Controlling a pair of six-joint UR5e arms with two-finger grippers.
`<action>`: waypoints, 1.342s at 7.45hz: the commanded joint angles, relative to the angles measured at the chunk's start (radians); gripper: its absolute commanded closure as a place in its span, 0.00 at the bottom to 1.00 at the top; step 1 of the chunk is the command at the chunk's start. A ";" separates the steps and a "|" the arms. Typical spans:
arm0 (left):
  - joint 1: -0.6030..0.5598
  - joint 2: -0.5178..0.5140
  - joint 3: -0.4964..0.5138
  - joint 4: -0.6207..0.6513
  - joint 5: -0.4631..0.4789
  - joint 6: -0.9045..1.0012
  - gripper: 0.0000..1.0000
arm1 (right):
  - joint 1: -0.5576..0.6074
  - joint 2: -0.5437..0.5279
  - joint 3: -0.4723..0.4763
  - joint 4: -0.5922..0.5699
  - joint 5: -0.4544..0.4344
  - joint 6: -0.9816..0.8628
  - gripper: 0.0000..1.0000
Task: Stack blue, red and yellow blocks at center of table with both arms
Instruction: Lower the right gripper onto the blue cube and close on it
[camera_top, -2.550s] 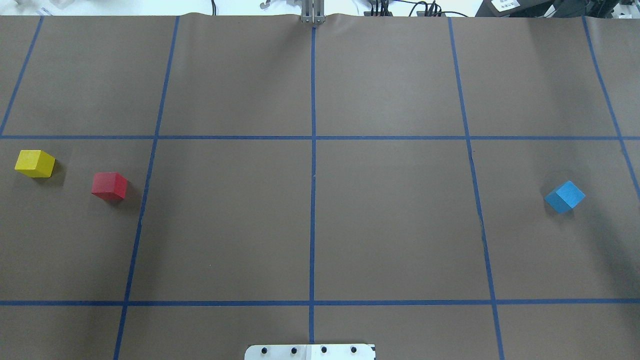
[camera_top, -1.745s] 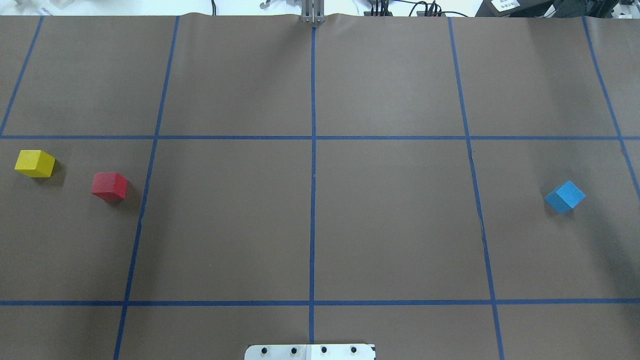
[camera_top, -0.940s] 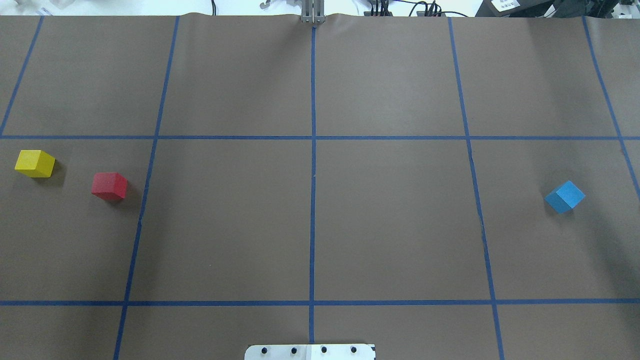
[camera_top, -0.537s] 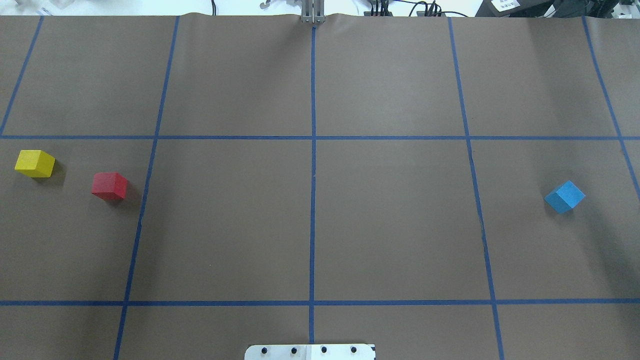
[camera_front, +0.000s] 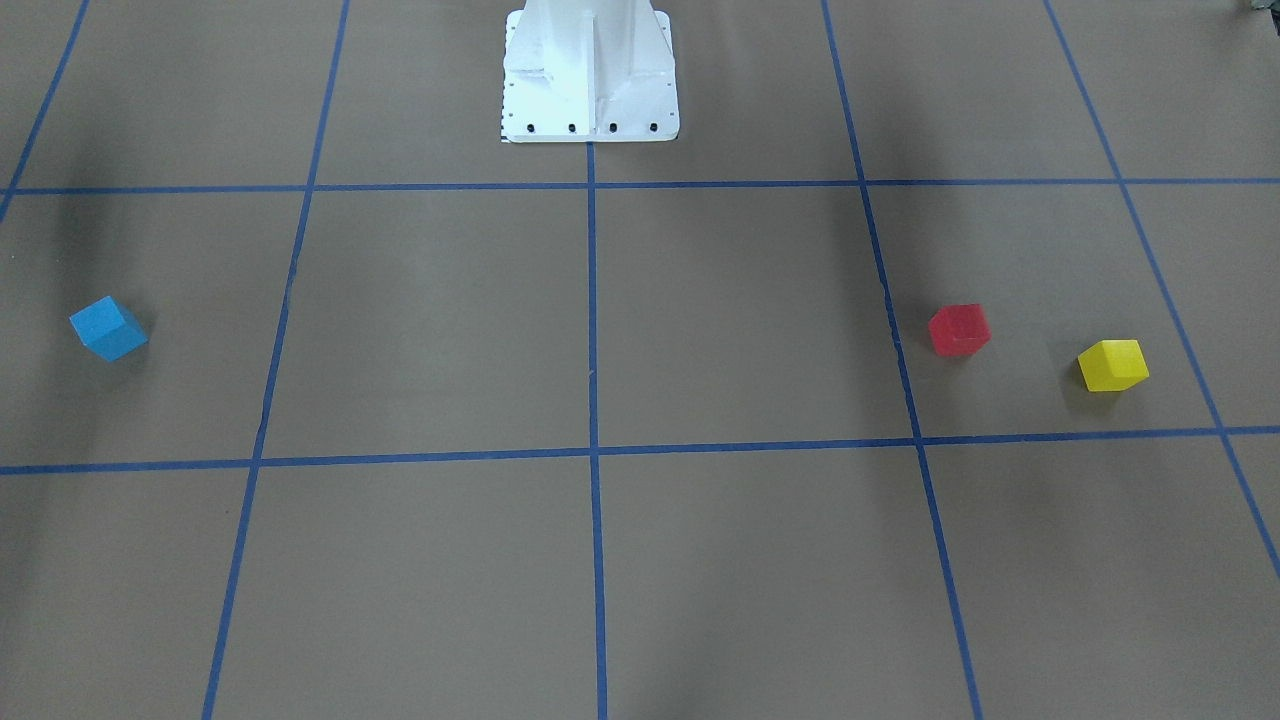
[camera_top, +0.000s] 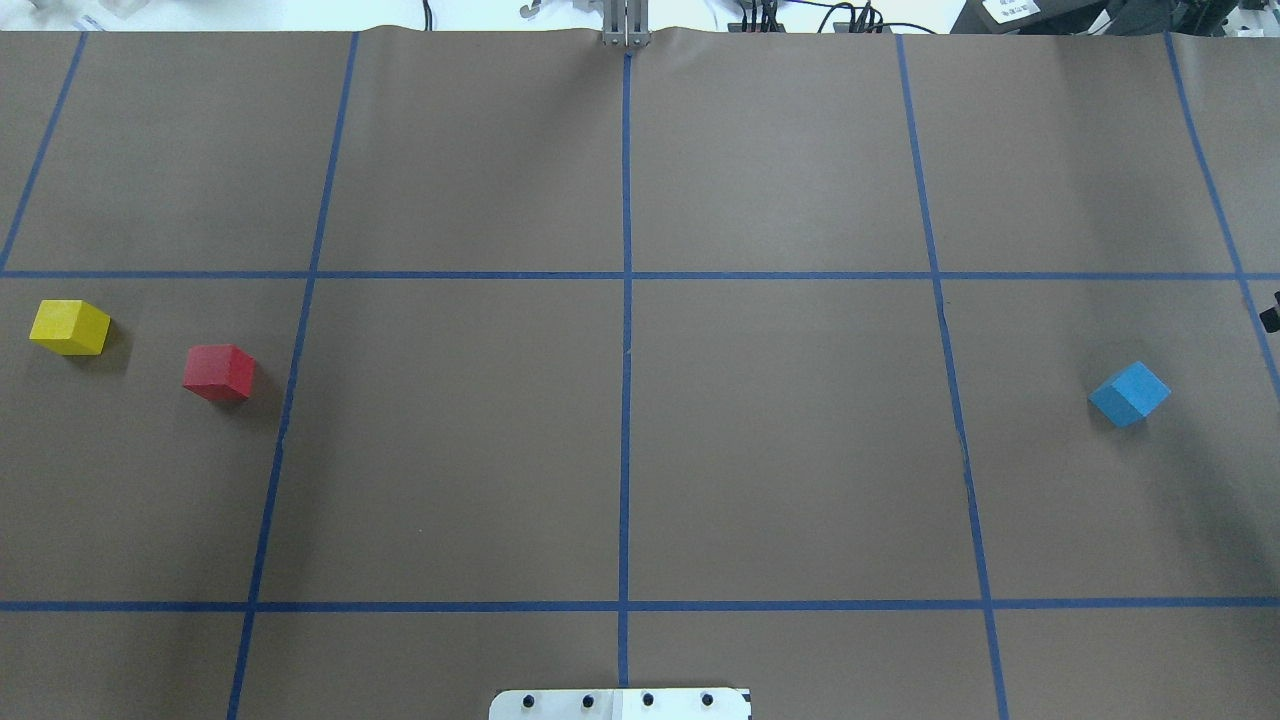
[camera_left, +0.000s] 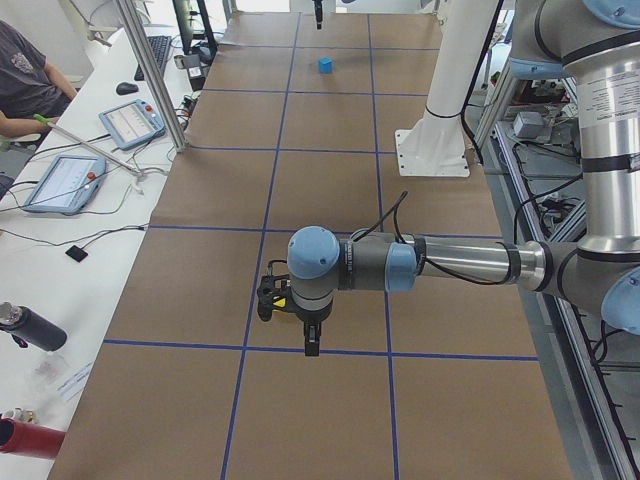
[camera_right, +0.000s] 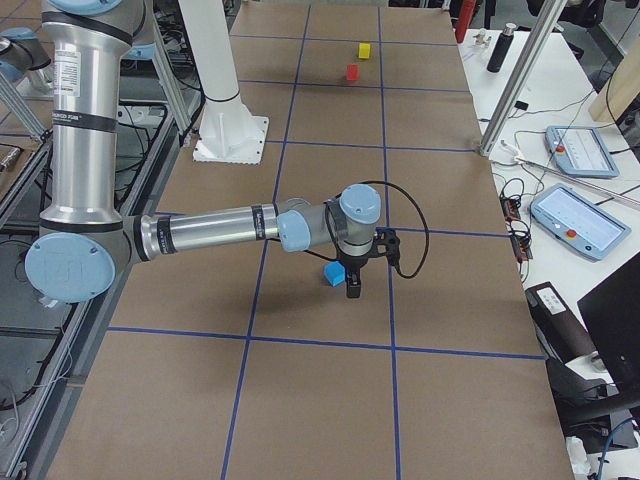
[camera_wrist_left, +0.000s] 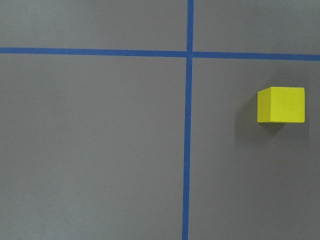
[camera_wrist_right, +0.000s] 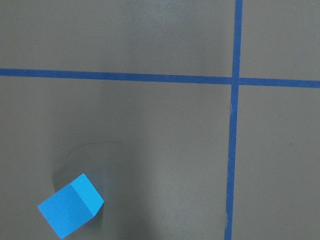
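Blue cube (camera_top: 1129, 393), red cube (camera_top: 219, 372), yellow cube (camera_top: 70, 327) unstacked on worktop (camera_top: 780, 450); left pincer (camera_left: 312, 346) near yellow cube, right pincer (camera_right: 353, 289) near blue cube, open/closed can't tell.

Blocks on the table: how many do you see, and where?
3. The yellow block and the red block lie apart on the robot's left side; the blue block lies alone on its right side. None appears hidden.

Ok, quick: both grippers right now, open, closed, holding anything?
Left gripper: open or closed cannot be told, it shows only in the side view; holding nothing.
Right gripper: open or closed cannot be told, it shows clearly only in the side view; holding nothing.
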 joint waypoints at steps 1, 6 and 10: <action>0.001 0.000 0.001 0.000 0.000 -0.001 0.00 | -0.087 -0.008 -0.003 0.089 -0.004 0.005 0.00; 0.001 0.000 0.006 -0.001 0.002 -0.003 0.00 | -0.240 -0.040 -0.006 0.205 -0.089 -0.076 0.02; 0.000 0.000 0.006 -0.003 0.002 -0.001 0.00 | -0.299 -0.026 -0.027 0.205 -0.093 -0.099 0.04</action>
